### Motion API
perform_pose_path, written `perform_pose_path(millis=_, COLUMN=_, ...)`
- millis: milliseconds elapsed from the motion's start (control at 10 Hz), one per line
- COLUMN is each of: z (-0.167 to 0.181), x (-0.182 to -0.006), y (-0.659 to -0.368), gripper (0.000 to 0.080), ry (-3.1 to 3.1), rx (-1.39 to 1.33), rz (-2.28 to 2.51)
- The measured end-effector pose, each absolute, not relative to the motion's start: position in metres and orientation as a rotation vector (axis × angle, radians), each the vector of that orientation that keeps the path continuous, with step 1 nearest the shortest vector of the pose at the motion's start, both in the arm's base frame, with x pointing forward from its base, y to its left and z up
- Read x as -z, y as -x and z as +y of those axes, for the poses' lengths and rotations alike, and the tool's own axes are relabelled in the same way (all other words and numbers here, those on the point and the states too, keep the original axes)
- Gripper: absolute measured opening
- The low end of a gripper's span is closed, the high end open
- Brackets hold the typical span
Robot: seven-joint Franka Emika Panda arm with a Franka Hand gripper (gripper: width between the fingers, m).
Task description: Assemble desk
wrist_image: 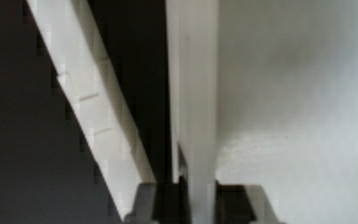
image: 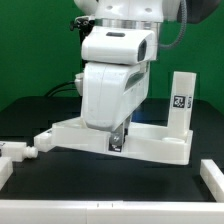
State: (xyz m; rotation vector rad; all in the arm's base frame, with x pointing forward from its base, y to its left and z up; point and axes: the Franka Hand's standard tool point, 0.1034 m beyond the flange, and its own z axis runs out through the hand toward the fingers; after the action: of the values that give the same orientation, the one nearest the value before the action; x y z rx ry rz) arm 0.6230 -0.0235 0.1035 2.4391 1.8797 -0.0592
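The white desk tabletop (image: 160, 143) is held up above the black table, mid-scene. One white square leg (image: 181, 103) with a black-and-white tag stands upright on its corner at the exterior view's right. My gripper (image: 117, 141) reaches down at the tabletop's near edge, under the big white arm. In the wrist view the gripper (wrist_image: 190, 190) is shut on the tabletop's thin upright rim (wrist_image: 190, 90), with one dark finger (wrist_image: 155, 203) on each side. The flat tabletop surface (wrist_image: 300, 110) spreads beside it. The rest of the tabletop behind the arm is hidden.
A loose white part (image: 14, 151) lies at the exterior view's left, near the tabletop's left tip. White bars (image: 212, 176) (image: 4, 172) lie near the front corners, and a white strip (image: 100, 214) runs along the front edge. A slanted white strip (wrist_image: 87, 110) shows beside the rim.
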Motion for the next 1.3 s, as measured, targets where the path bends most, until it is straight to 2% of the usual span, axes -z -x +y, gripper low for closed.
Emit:
perform_pose_path(millis=300, z=-0.028, x=-0.102, y=-0.622, gripper=0.0052, ry=-2.385, rx=0.088, rz=1.927)
perform_pose_path(millis=600, z=0.001, x=-0.077, y=-0.633, gripper=0.0052, ry=-2.260, rx=0.050, rz=2.111)
perform_pose_path(millis=700, z=0.001, x=-0.072, y=-0.633, gripper=0.0052, ry=-2.257, rx=0.030, rz=2.115)
perform_pose_path(millis=1300, z=-0.001, x=-0.064, y=-0.636, gripper=0.0052, ry=-2.276, rx=0.029, rz=2.082)
